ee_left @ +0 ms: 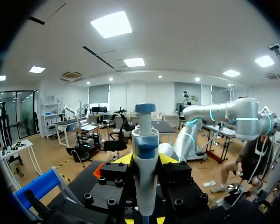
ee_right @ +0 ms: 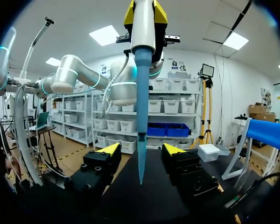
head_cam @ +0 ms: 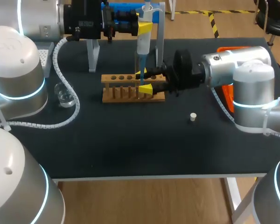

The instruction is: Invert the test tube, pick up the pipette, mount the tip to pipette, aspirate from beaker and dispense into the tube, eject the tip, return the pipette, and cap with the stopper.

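Note:
My left gripper [head_cam: 144, 27] is shut on the white and blue pipette [head_cam: 143, 44] and holds it upright above the wooden tube rack [head_cam: 130, 93]. In the left wrist view the pipette [ee_left: 144, 149] stands between the fingers of the left gripper [ee_left: 144, 161]. Its blue tip [ee_right: 141, 116] hangs down between the spread fingers of my right gripper [ee_right: 141, 149] without touching them. The right gripper [head_cam: 144, 81] stands open at the rack's right end. I cannot make out a test tube. A white stopper [head_cam: 192, 116] lies on the mat to the right.
A glass beaker [head_cam: 65, 97] sits left of the rack beside my left arm's cable. A blue pipette stand [head_cam: 126, 11] with white legs rises behind the rack. A grey perforated box [head_cam: 45, 55] is at the far left and an orange object [head_cam: 226, 95] lies behind my right arm.

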{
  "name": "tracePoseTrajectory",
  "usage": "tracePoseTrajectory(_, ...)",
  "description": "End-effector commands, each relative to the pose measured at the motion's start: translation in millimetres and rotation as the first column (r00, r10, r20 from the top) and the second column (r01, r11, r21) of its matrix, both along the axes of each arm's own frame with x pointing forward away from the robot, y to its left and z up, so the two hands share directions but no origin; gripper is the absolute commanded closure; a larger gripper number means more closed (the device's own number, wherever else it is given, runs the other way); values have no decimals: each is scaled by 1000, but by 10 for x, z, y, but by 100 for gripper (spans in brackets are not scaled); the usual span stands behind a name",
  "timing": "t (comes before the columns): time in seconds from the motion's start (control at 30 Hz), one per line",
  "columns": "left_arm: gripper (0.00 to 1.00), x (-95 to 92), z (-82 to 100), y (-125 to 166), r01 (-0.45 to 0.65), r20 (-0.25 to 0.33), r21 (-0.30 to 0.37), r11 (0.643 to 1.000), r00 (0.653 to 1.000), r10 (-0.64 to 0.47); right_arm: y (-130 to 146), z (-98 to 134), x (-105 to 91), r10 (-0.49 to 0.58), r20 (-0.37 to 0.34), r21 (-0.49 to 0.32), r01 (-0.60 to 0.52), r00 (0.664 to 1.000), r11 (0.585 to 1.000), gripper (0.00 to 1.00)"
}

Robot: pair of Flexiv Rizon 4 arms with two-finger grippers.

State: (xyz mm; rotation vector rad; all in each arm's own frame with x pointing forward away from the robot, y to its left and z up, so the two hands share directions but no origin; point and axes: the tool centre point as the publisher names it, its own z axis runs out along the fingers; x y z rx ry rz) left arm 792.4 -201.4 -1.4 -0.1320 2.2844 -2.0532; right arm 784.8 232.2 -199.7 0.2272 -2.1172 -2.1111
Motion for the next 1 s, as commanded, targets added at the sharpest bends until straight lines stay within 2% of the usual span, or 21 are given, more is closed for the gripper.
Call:
tracePoseTrajectory(0.03,100,-7,2,11,0,1,-1,1000,1000,0,-186,-106,-56,-6,-7,-10,6,1000,1000,0)
tracePoseTrajectory(0.2,100,-7,2,11,0,1,-1,1000,1000,0,-507,-260,-139,-32,-11,-55,31,999,998,0)
tracePoseTrajectory(0.5,100,-7,2,11,0,1,-1,1000,1000,0,-1086,-514,-118,-130,-8,-121,128,991,984,0)
tracePoseTrajectory(0.63,100,-7,2,11,0,1,-1,1000,1000,0,-1205,-516,-123,-149,24,-142,151,988,978,0)
tracePoseTrajectory(1.0,100,-7,2,11,0,1,-1,1000,1000,0,-1205,-516,-123,-149,24,-142,151,988,978,0)
